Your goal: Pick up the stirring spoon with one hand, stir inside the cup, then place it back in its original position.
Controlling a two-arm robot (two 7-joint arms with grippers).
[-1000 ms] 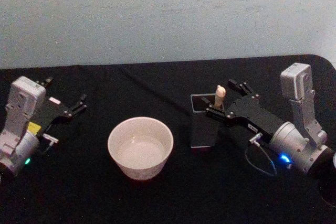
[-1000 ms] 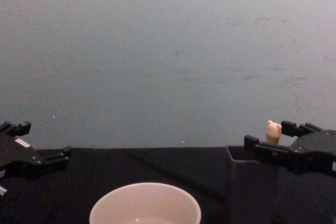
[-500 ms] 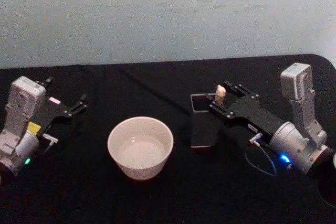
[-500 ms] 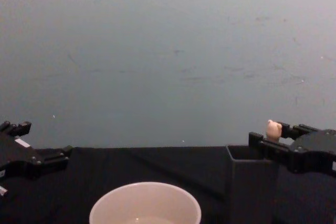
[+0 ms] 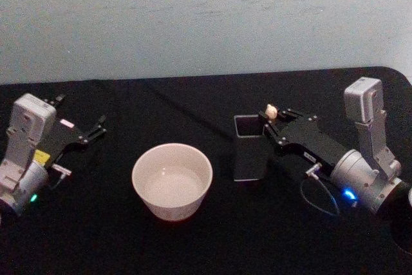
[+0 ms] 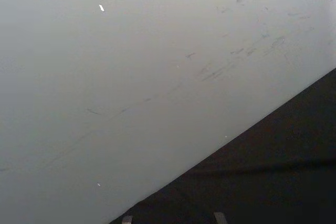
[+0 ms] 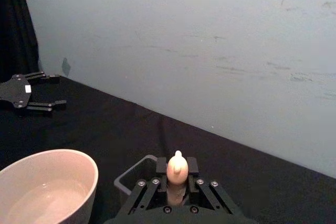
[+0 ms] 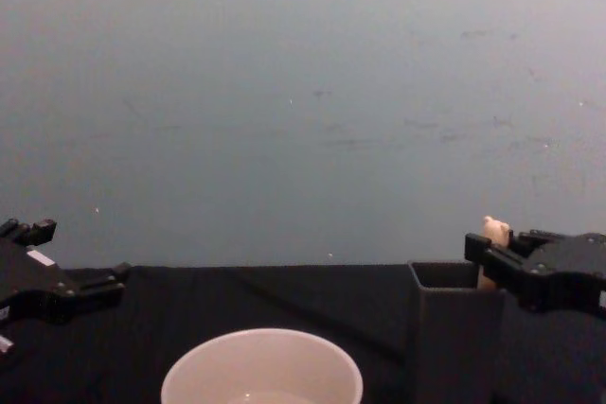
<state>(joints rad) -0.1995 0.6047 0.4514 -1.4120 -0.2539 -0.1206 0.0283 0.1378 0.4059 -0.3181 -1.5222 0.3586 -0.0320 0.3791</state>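
Pinching the stirring spoon (image 5: 271, 109) just under its little bear knob, the right pincer (image 5: 273, 118) has its two black fingers (image 7: 161, 166) pressed close on both sides of the cream handle. The spoon stands up straight at the back right corner of the dark grey holder (image 5: 250, 158), its lower part hidden inside. The round cream cup (image 5: 172, 181) sits on the black counter (image 5: 193, 243) just left of the holder, not touching it. The left pincer (image 5: 95, 128) rests far left, fingers spread, holding nothing. A second ago more of the handle showed above the fingers; now only the knob peeks out, and the pincer has closed its fingers.
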